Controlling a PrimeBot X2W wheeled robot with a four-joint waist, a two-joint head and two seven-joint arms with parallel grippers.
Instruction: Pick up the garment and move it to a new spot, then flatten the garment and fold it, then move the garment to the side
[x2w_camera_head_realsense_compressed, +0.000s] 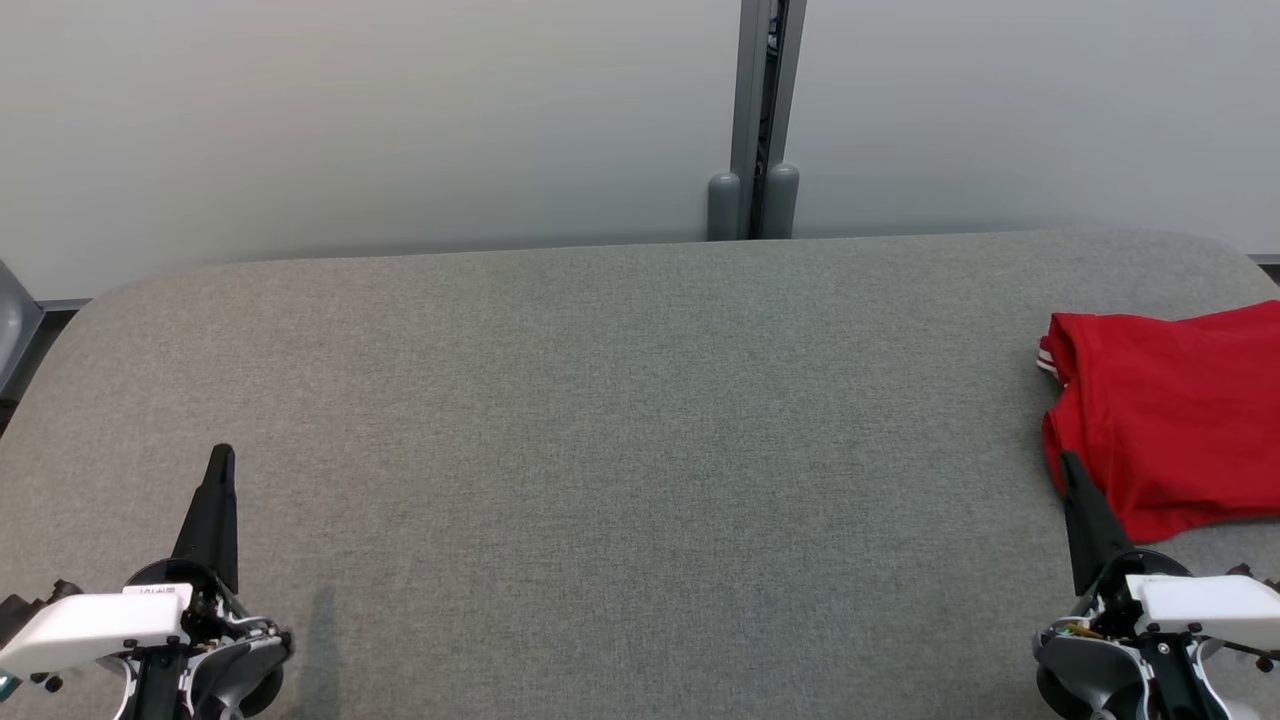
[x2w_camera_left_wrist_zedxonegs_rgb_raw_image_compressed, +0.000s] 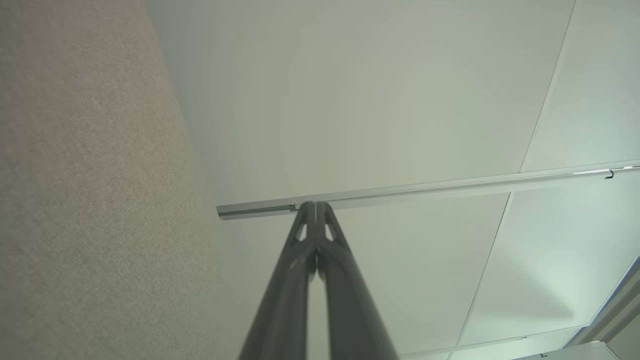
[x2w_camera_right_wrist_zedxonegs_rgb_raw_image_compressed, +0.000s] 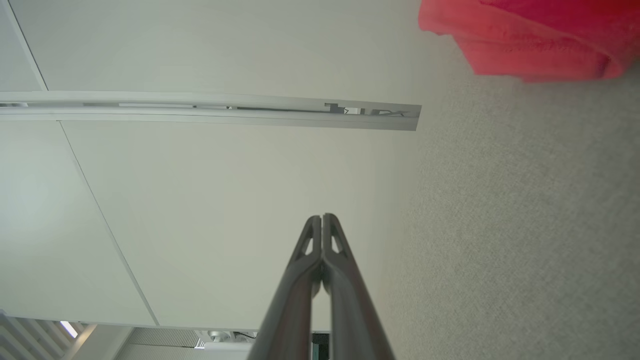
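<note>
The left pincer (x2w_camera_head_realsense_compressed: 222, 458) hovers over the near left part of the grey padded table (x2w_camera_head_realsense_compressed: 640, 430), its two dark fingers pressed together with nothing between them. The left wrist view shows this plainly: the tips of the left pincer (x2w_camera_left_wrist_zedxonegs_rgb_raw_image_compressed: 315, 205) meet in front of a pale wall, with the table's cloth (x2w_camera_left_wrist_zedxonegs_rgb_raw_image_compressed: 90, 200) running along one side.

The right pincer (x2w_camera_head_realsense_compressed: 1070, 462) sits over the near right part of the table, fingers likewise pressed together and holding nothing. In its own wrist view the tips of the right pincer (x2w_camera_right_wrist_zedxonegs_rgb_raw_image_compressed: 322, 217) touch each other against the pale wall, with the table cloth (x2w_camera_right_wrist_zedxonegs_rgb_raw_image_compressed: 525, 225) to one side.

The red garment (x2w_camera_head_realsense_compressed: 1170, 420) lies folded on the table just ahead of the right pincer and to its right, running off the picture's edge. From the head camera the finger's tip overlaps the garment's near left hem; whether it touches cannot be told. In the right wrist view the garment (x2w_camera_right_wrist_zedxonegs_rgb_raw_image_compressed: 525, 40) lies off to the side of the tips, apart from them. It is well apart from the left pincer.

A grey post (x2w_camera_head_realsense_compressed: 760, 120) stands in the wall beyond the table, ahead of and between both pincers.
</note>
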